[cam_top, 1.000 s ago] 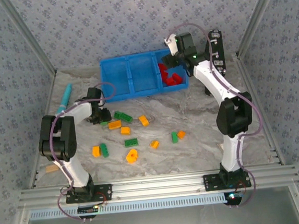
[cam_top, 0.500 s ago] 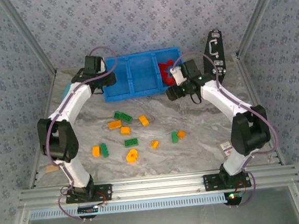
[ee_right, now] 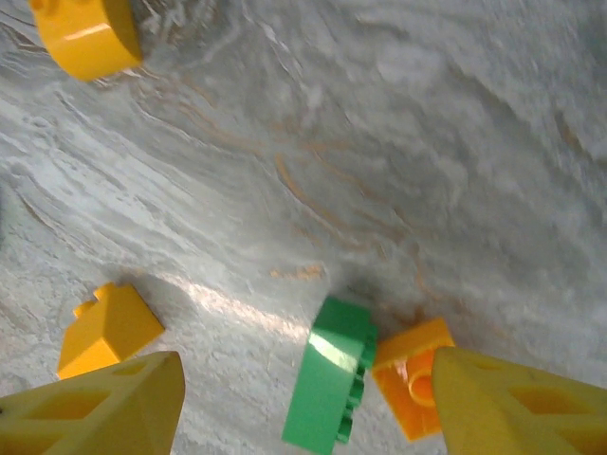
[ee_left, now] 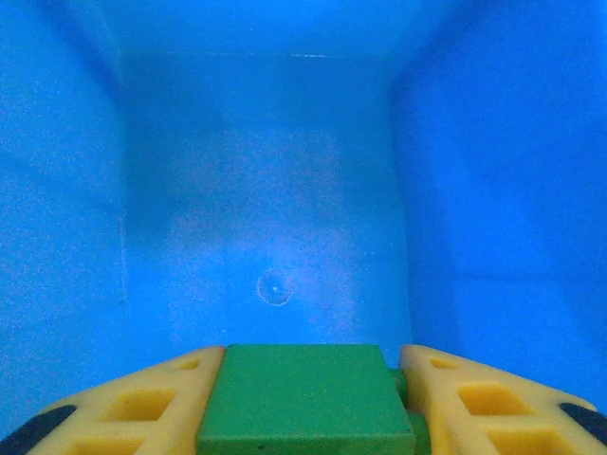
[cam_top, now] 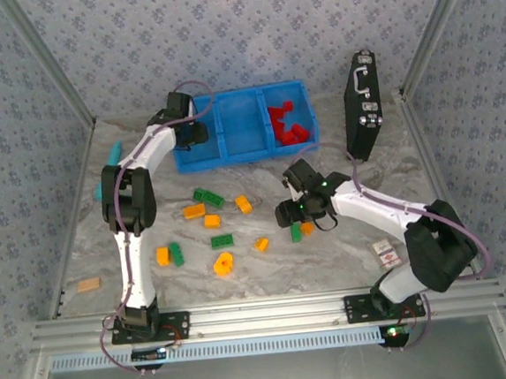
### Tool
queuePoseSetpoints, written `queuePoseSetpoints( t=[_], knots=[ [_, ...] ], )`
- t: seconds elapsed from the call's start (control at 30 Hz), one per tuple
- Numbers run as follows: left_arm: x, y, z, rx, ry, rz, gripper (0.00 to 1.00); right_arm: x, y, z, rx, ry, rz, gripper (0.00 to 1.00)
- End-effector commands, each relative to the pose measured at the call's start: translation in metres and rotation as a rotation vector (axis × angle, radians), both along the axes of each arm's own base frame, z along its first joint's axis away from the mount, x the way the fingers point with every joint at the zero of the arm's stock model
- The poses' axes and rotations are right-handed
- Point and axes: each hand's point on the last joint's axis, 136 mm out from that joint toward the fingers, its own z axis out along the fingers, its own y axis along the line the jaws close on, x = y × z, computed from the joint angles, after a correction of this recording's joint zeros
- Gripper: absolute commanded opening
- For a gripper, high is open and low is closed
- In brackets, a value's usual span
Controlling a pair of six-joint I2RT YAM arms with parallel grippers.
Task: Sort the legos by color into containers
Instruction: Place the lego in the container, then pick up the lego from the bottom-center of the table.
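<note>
The blue tray (cam_top: 241,154) stands at the back, with red legos (cam_top: 288,130) in its right compartment. My left gripper (cam_top: 193,131) hovers over the left compartment (ee_left: 275,209), shut on a green lego (ee_left: 303,393) between its yellow fingers. My right gripper (cam_top: 289,217) is low over the table's middle and open. Between its fingers, on the table, lie a green lego (ee_right: 332,384) and an orange lego (ee_right: 408,365) that touch each other. Several more green and orange legos (cam_top: 207,196) lie scattered left of it.
A black case (cam_top: 363,104) with latches leans at the back right. The teal cylinder (cam_top: 111,156) is partly behind the left arm. A tan block (cam_top: 88,285) lies near the left edge and a small card (cam_top: 384,252) by the right arm.
The left gripper has moved up and back from the table in front of the tray to above its left compartment with the green lego. The right gripper has swung from the tray down to the table's middle.
</note>
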Motion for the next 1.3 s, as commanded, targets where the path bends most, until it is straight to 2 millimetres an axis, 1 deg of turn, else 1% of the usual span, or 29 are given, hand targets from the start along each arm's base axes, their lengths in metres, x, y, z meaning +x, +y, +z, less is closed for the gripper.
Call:
queuePoseSetpoints(
  t=[0.0, 0.03, 0.1, 0.23, 0.37, 0.47, 0.57, 0.63, 0.67, 0.8, 0.87, 0.97, 1.07, 1.17, 1.27],
  knots=[
    [0.013, -0.006, 0.033, -0.010, -0.073, -0.005, 0.58, -0.017, -0.014, -0.005, -0.022, 0.042, -0.122, 0.69],
    [0.013, -0.007, 0.032, -0.010, -0.072, -0.007, 0.63, -0.021, -0.015, -0.008, -0.027, 0.049, -0.124, 0.68],
    [0.013, -0.009, 0.035, -0.012, -0.079, -0.013, 0.70, -0.024, -0.013, -0.009, -0.032, 0.046, -0.120, 0.67],
    [0.013, -0.015, 0.050, -0.013, -0.112, -0.037, 0.75, -0.025, -0.007, -0.012, -0.031, 0.043, -0.109, 0.62],
    [0.009, -0.017, 0.080, -0.028, -0.163, -0.061, 0.76, -0.029, -0.003, -0.022, -0.053, 0.070, -0.092, 0.59],
    [0.002, -0.017, 0.110, -0.039, -0.208, -0.075, 0.77, -0.032, -0.003, -0.032, -0.077, 0.096, -0.083, 0.58],
    [-0.011, -0.017, 0.143, -0.045, -0.261, -0.094, 0.77, -0.033, -0.002, -0.041, -0.100, 0.115, -0.073, 0.56],
    [-0.021, -0.017, 0.170, -0.046, -0.308, -0.104, 0.77, -0.033, -0.002, -0.047, -0.120, 0.126, -0.065, 0.54],
    [-0.028, -0.016, 0.173, -0.044, -0.307, -0.108, 0.78, -0.033, -0.002, -0.049, -0.129, 0.128, -0.061, 0.53],
    [-0.055, -0.011, 0.202, -0.035, -0.345, -0.123, 0.78, -0.034, -0.001, -0.052, -0.146, 0.127, -0.041, 0.40],
    [-0.068, -0.007, 0.211, -0.025, -0.349, -0.128, 0.78, -0.035, -0.002, -0.053, -0.155, 0.122, -0.030, 0.34],
    [-0.089, -0.001, 0.216, -0.014, -0.355, -0.150, 0.79, -0.035, -0.005, -0.054, -0.156, 0.110, -0.014, 0.27],
    [-0.111, -0.002, 0.208, -0.022, -0.342, -0.201, 0.80, -0.030, -0.001, -0.047, -0.114, 0.073, 0.033, 0.21],
    [-0.136, -0.008, 0.189, -0.108, -0.288, -0.276, 0.80, -0.025, 0.010, -0.024, -0.058, -0.010, 0.145, 0.16],
    [-0.161, -0.015, 0.168, -0.317, -0.206, -0.349, 0.77, -0.021, 0.021, 0.011, 0.007, -0.160, 0.309, 0.13]
  ],
)
